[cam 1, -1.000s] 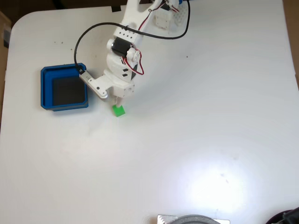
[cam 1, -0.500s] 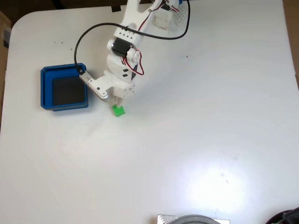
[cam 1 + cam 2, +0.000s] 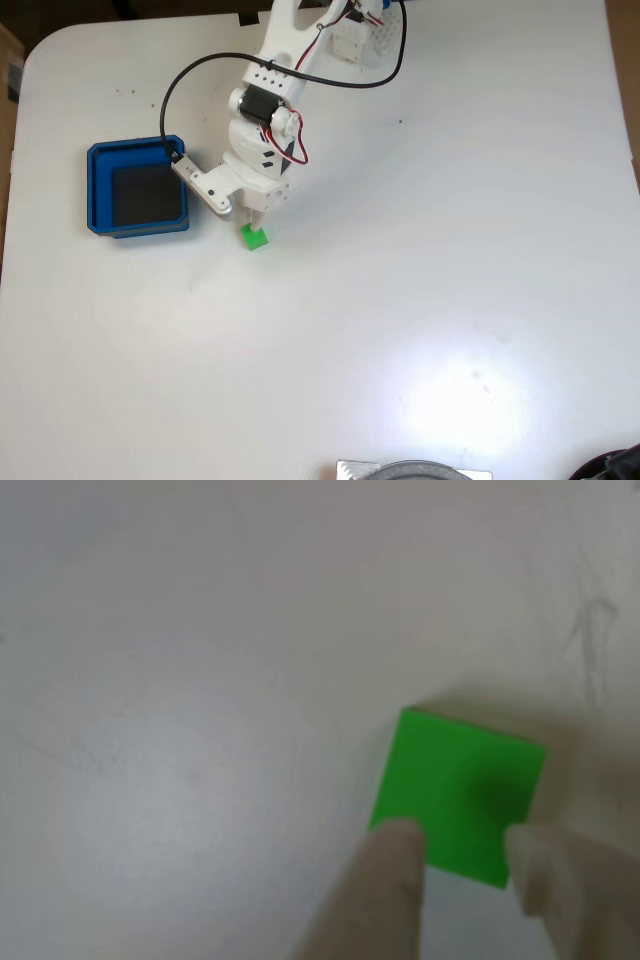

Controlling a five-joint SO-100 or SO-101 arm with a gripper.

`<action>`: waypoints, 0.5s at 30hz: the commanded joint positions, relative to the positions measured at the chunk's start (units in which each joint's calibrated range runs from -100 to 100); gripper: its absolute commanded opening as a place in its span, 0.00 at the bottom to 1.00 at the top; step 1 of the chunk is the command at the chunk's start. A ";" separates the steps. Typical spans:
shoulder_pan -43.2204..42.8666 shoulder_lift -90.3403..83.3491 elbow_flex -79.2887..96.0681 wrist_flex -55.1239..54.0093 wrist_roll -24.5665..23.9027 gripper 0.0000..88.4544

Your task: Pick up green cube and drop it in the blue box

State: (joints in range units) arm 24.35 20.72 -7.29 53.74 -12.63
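Gripper [image 3: 460, 855] sits low over the green cube [image 3: 458, 794], fingers [image 3: 385, 865] spread on either side of its near edge – not yet closed. Blue box [image 3: 137, 188] well off to its side. Risk: shallow corner pinch – cube could twist out on closing.
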 commanded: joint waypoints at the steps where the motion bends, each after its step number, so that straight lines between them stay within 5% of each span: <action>1: 0.31 -0.82 -3.21 0.27 -0.10 0.05; 8: 0.38 -0.82 -3.21 0.27 -0.15 0.22; 15: 0.38 -0.74 -3.21 0.19 -0.20 0.28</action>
State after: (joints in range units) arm 24.35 20.72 -7.29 53.74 -12.63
